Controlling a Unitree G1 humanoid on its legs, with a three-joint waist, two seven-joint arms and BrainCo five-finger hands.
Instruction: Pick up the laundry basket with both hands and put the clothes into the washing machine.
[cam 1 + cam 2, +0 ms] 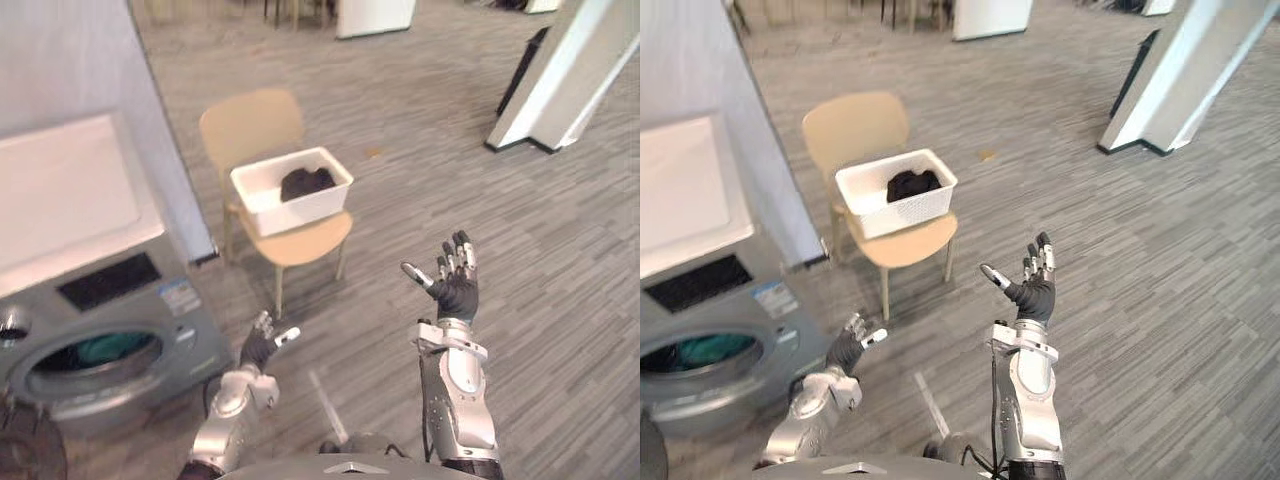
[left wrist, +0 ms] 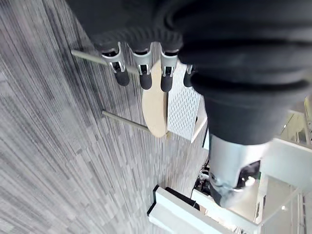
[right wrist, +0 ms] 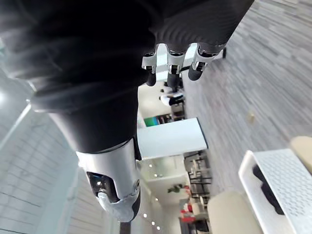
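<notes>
Held left hand (image 1: 258, 348) and right hand (image 1: 458, 290) open, fingers (image 1: 462, 250) empty; had not reached laundry basket (image 1: 300, 207) (clothes (image 1: 307, 183) inside) on chair (image 1: 250, 125).

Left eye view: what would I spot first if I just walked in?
A white laundry basket with dark clothes sits on a tan chair in the middle. Lower left stands a grey washing machine with something teal inside. Nearer, the left hand and right hand are open and empty.
</notes>
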